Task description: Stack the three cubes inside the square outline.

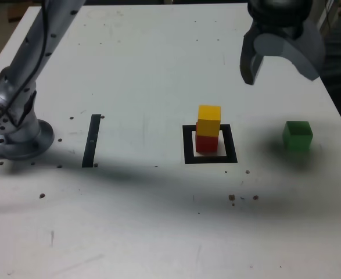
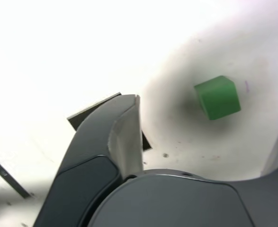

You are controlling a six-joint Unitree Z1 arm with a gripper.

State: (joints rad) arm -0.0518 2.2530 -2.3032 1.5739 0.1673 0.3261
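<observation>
My jaws hang apart and empty, high over the bench (image 1: 147, 70). The green cube (image 1: 298, 135) sits alone at the exterior view's right of the square outline (image 1: 210, 145), where the yellow cube (image 1: 209, 120) tops the red cube (image 1: 206, 142). Placing green off-centre could topple that stack.

White table (image 1: 147, 70) w/ square outline (image 1: 187, 145), black strip (image 1: 92, 139), green cube (image 1: 298, 135).

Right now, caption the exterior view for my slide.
Yellow cube stacked on red cube inside square outline; green cube waits; open pincer above.
</observation>
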